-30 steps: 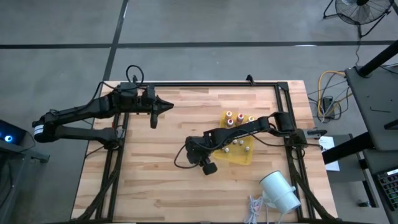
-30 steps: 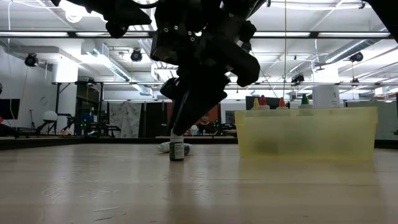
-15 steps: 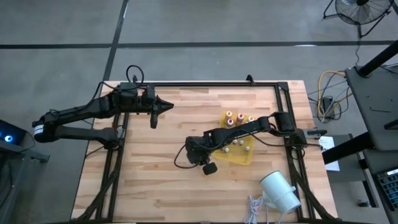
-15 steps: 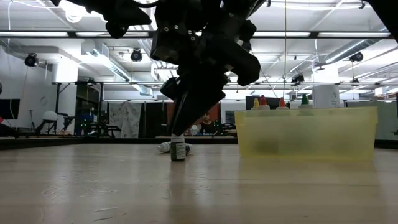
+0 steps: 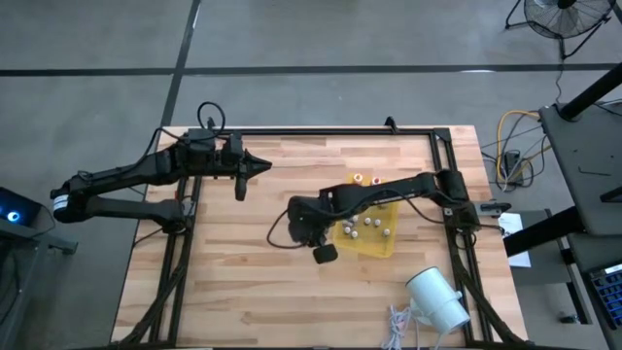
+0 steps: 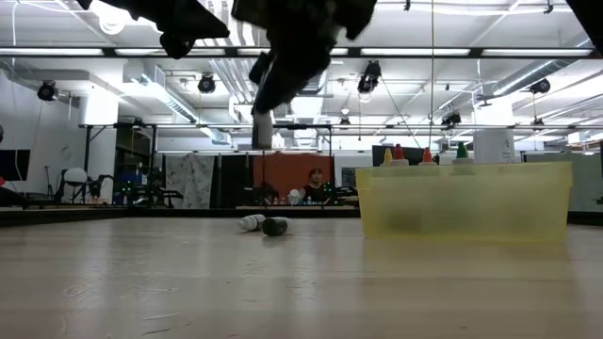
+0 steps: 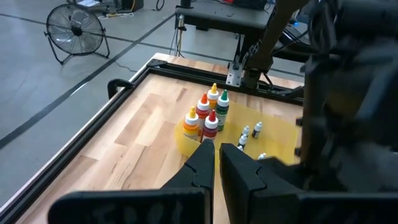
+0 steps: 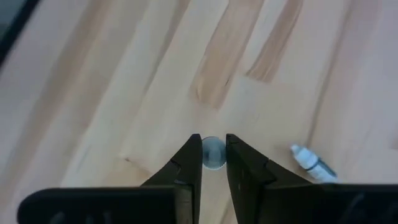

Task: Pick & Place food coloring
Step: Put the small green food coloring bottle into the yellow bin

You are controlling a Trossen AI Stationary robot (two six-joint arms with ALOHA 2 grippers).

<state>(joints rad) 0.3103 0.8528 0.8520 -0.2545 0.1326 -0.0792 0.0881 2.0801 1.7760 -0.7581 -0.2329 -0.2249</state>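
Observation:
My right gripper (image 6: 264, 111) hangs above the middle of the table, shut on a tiny food coloring vial (image 6: 264, 135). Two more vials lie on their sides on the wood below it, a whitish one (image 6: 251, 222) and a dark one (image 6: 275, 226). The right wrist view shows one lying vial (image 8: 309, 160). Bottles with coloured tops (image 7: 206, 117) stand in the yellow tray (image 5: 381, 240), with tiny vials (image 7: 249, 132) beside them. My left gripper (image 5: 262, 163) waits shut, in the air at the far left. My right gripper pinches the vial between its two fingertips (image 8: 194, 155), on opposite sides of its upper end (image 8: 213, 155). The fingers slant down from above. The vial hangs roughly upright below them, lifted clear of the table.
A big white cylinder (image 5: 437, 299) lies near the table's near right corner. A black frame (image 5: 321, 132) runs along the table's far edge. Bare wood spreads over the near left part of the table (image 5: 214, 282).
My right gripper has risen from the table with the vial. The vial stood upright on the wood a second ago and now hangs high above it. The two lying vials have stayed where they were.

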